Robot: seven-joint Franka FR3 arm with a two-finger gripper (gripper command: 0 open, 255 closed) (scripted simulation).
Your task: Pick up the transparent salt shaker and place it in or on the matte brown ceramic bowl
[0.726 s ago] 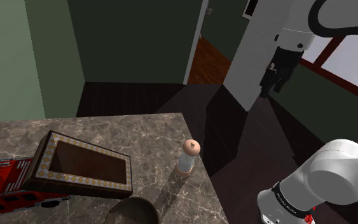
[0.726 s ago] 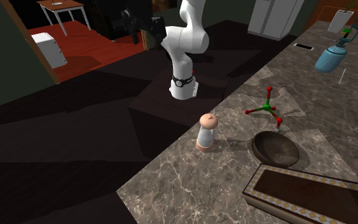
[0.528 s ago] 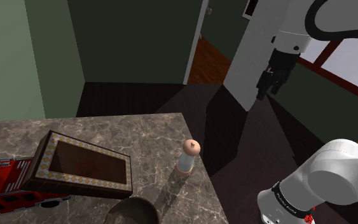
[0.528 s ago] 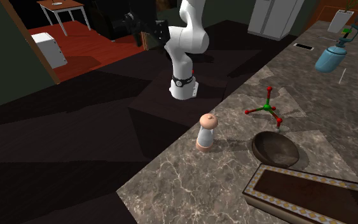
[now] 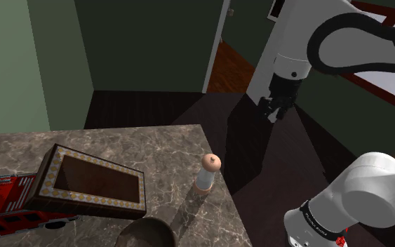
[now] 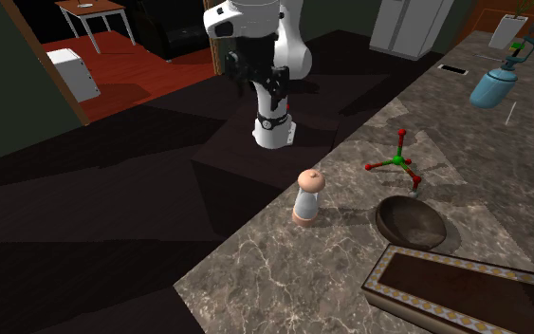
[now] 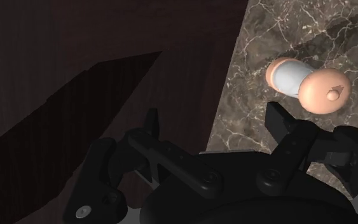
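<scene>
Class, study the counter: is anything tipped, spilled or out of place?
Nothing is spilled or tipped: the salt shaker stands upright near the edge of the counter and the bowl sits right way up beside it. The one oddity is a red toy fire truck on the counter, partly hidden behind the patterned tray.

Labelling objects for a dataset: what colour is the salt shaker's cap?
The salt shaker's cap is peach-pink, above a pale bluish-white body; the wrist view shows it best.

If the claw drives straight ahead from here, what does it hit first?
Probably the dark floor just off the counter edge; the open claw may clip that edge. The shaker lies aside, past one finger.
</scene>
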